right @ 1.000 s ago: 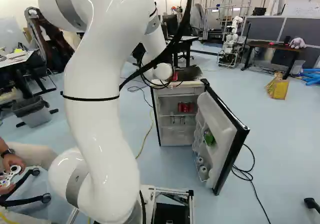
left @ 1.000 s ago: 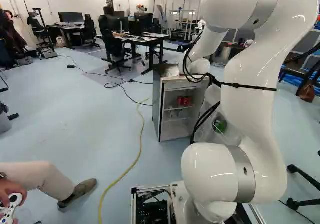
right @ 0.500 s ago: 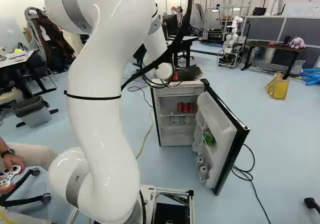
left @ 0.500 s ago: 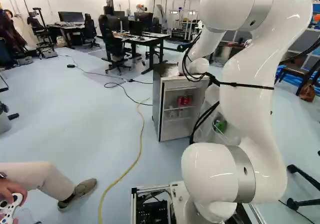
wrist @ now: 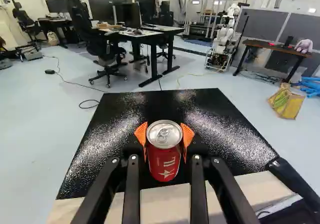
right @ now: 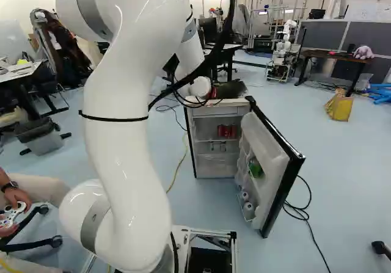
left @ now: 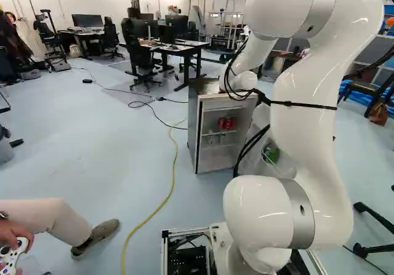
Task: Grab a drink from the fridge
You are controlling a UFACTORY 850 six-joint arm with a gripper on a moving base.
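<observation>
In the wrist view my gripper [wrist: 164, 138] is shut on a red drink can [wrist: 164, 159], an orange pad against either side. The can is upright over the fridge's black top [wrist: 210, 114]; whether it touches that surface I cannot tell. Both base views show the small fridge [right: 220, 109] with its door [right: 272, 154] standing open. Red cans [right: 226, 131] sit on an inner shelf, and a green item [right: 255, 169] is in the door rack. My arm's wrist hides the gripper in the base views.
A yellow cable [left: 166, 198] runs along the floor left of the fridge. Desks and a chair [wrist: 95, 38] stand beyond it. Another robot [right: 282, 50] is at the back. A black cable [right: 305, 215] lies by the door. A seated person's leg [left: 46, 216] is at the left.
My arm's upper part has shifted slightly, rightward in the right base view, and its wrist has moved a little on the level over the fridge top. The base and fridge have not moved.
</observation>
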